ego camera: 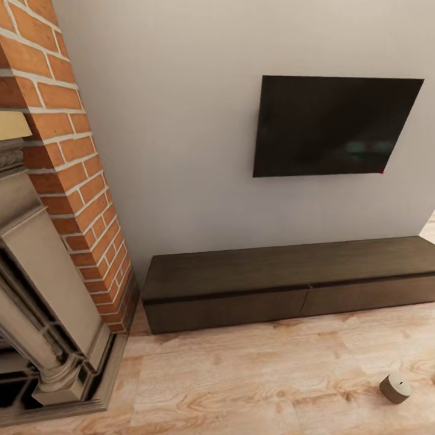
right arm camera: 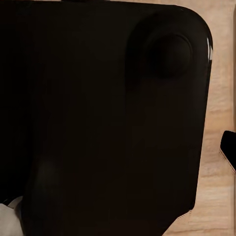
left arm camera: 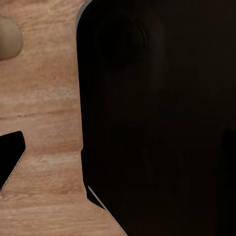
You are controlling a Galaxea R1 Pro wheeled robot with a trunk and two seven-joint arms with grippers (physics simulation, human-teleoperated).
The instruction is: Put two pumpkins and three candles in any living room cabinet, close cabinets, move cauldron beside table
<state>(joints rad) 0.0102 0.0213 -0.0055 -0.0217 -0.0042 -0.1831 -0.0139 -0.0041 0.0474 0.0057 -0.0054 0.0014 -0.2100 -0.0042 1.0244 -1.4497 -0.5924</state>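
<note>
Your head camera faces a pale wall with the cabinet [ego camera: 290,284] running along its foot, a long, low dark-brown unit standing on the wooden floor [ego camera: 254,380]. Both of its flat fronts sit flush, so it reads as closed. A dark television [ego camera: 332,124] hangs on the wall above it. To your left rises a red brick chimney column [ego camera: 78,175] with a grey stone fireplace surround [ego camera: 42,314] at its base.

One candle [ego camera: 396,387] stands upright on the floor at your lower right, well apart from the cabinet and out in front of its right half. It is a stubby grey-beige cylinder.

Your left wrist camera looks down on floorboards past a large black rounded body [left arm camera: 157,118], probably part of the robot; a blurred beige round shape [left arm camera: 9,38] sits at the edge there, too soft to identify. Your right wrist camera shows a similar black body [right arm camera: 108,118] over the same flooring.

You cannot tell how far open either end effector is, nor whether it holds anything.
</note>
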